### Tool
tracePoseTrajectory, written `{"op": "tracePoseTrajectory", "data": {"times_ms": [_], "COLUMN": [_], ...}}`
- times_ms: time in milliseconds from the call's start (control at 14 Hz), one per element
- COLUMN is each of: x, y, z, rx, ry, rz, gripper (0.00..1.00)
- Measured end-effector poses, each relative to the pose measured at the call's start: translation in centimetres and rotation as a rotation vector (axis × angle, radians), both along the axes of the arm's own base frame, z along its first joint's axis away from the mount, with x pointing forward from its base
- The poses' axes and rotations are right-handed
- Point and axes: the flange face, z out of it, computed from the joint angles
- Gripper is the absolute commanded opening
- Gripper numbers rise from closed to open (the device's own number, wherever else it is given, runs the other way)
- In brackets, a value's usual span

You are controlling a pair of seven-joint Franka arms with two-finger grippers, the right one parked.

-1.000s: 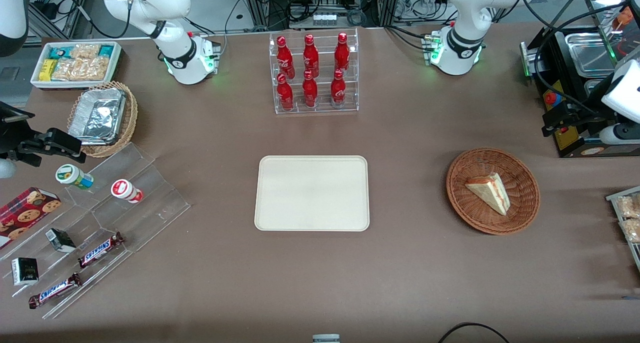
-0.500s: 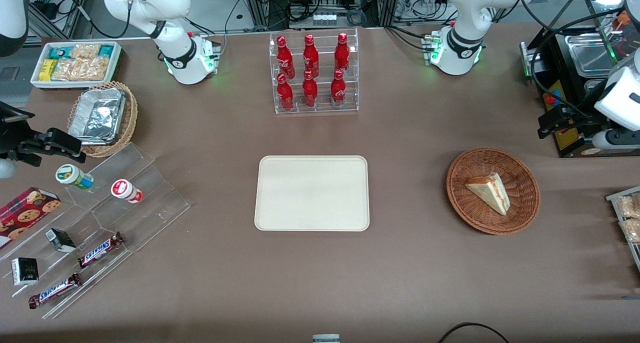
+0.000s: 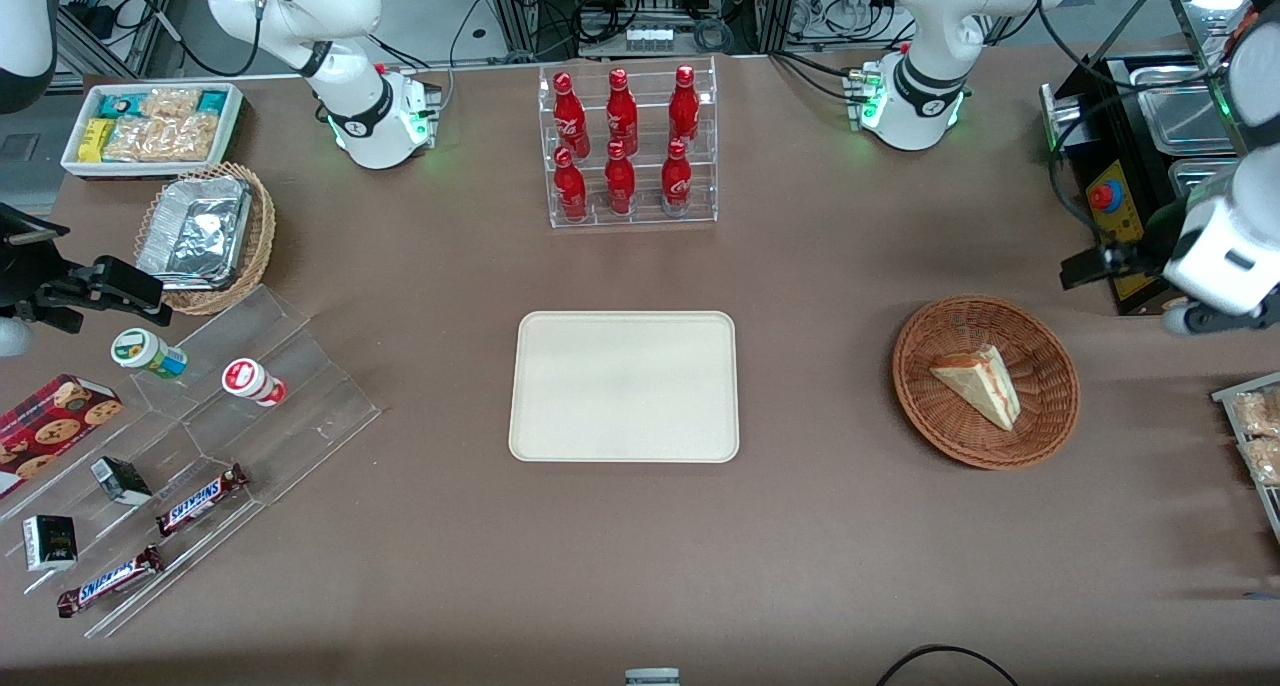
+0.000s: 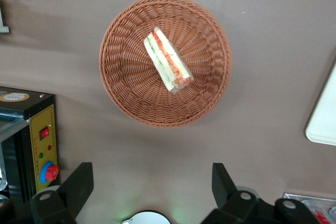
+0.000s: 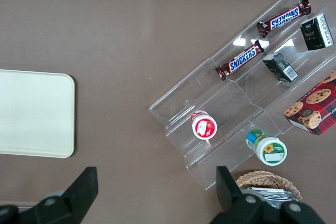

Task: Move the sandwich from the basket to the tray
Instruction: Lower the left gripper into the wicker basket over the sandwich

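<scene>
Hand [image 4: 149, 187] hovers spread wide high up, off to the side of the basket [image 4: 126, 93].

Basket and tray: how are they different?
The basket is round, reddish-brown and woven, with sloping sides; the tray is a flat cream rectangle with rounded corners and a low rim. The basket holds the sandwich; the tray holds nothing. The tray covers more table than the basket. Both sit on the brown table. The gripper hangs open, off the basket's rim toward the working arm's end.
</scene>
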Motion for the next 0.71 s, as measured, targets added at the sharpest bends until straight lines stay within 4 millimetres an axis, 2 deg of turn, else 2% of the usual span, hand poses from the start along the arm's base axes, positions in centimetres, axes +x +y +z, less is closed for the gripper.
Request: {"op": "tracePoseTrajectory", "data": {"times_ms": [286, 500, 714], "x": [1.9, 2.0, 1.1], "y": [0.9, 1.1, 1.1], "z": [-5.7, -9.9, -14.6], "rx": [0.049, 0.064, 0.08], "ry": [0.025, -0.009, -0.045], "rz": [0.081, 0.158, 0.267], "gripper": [1.0, 1.0, 1.0]}}
